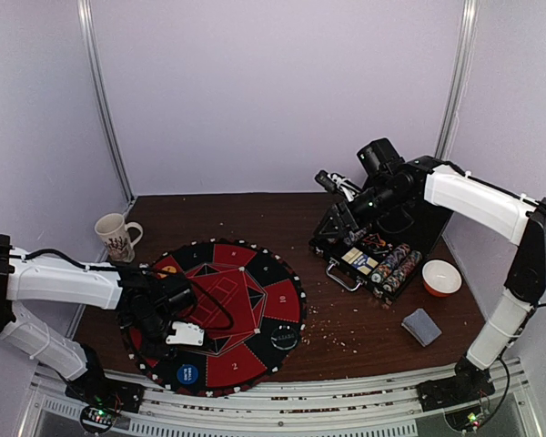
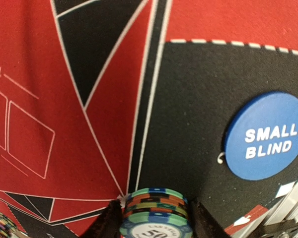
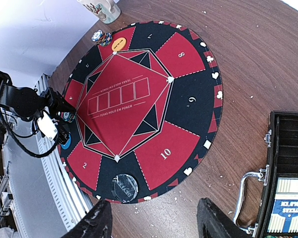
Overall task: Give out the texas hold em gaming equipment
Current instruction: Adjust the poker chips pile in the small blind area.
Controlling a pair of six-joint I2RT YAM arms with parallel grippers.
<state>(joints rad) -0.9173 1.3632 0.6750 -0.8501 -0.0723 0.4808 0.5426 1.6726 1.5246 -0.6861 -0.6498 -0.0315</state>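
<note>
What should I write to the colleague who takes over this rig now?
Left gripper: shut on a stack of striped poker chips standing on the round red-and-black mat beside the blue "small blind" disc.
Right gripper: open, empty, near the black hinged case.
Done: black disc and yellow disc on the mat, second chip stack by the yellow disc.
Left: more chips in the case.

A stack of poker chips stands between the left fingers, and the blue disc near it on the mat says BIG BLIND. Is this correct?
Not quite: the blue disc on the mat says SMALL BLIND, as the left wrist view shows. The stack of poker chips does stand between the left fingers.
</note>
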